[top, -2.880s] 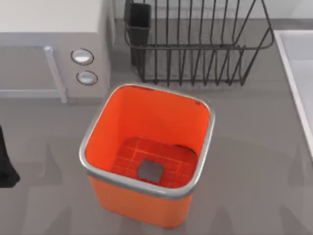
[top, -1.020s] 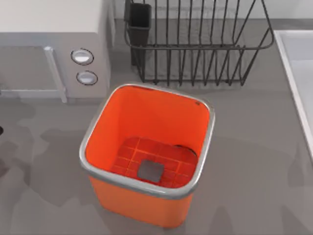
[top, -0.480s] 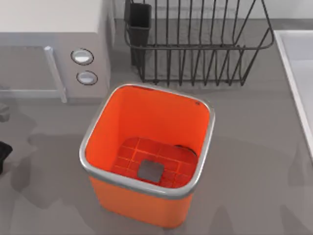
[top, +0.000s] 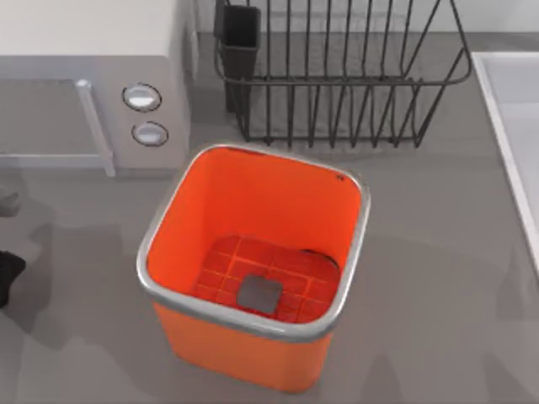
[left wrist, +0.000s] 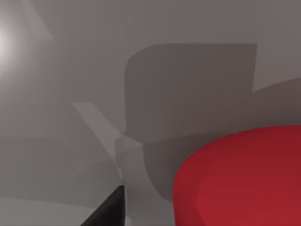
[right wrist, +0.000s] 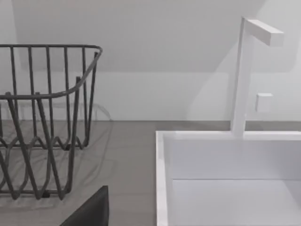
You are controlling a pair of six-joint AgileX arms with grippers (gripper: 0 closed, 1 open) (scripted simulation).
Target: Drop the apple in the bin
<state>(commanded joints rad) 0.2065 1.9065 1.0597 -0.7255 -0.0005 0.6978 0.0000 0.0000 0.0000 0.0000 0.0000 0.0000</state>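
Note:
The orange bin [top: 253,349] with a silver-grey rim stands upright in the middle of the table, with a grey square patch on its gridded floor. The crimson apple [left wrist: 244,179] looms large and close in the left wrist view, over the grey tabletop. A black piece of my left gripper [left wrist: 110,212] pokes in beside the apple, a small gap away. A dark bit of my left arm [top: 7,278] shows at the table's left edge, well left of the bin. My right gripper [right wrist: 89,212] is a dark corner in the right wrist view, facing the back wall.
A black wire rack [top: 337,76] stands behind the bin. A grey microwave [top: 93,84] sits at the back left. A white sink [right wrist: 225,179] with its faucet [right wrist: 244,70] lies at the right edge. Bare tabletop surrounds the bin.
The dark bit of my left arm at the table's left edge slipped almost out of view, then came back slightly lower. Shadows left of the bin shifted. The bin has not moved.

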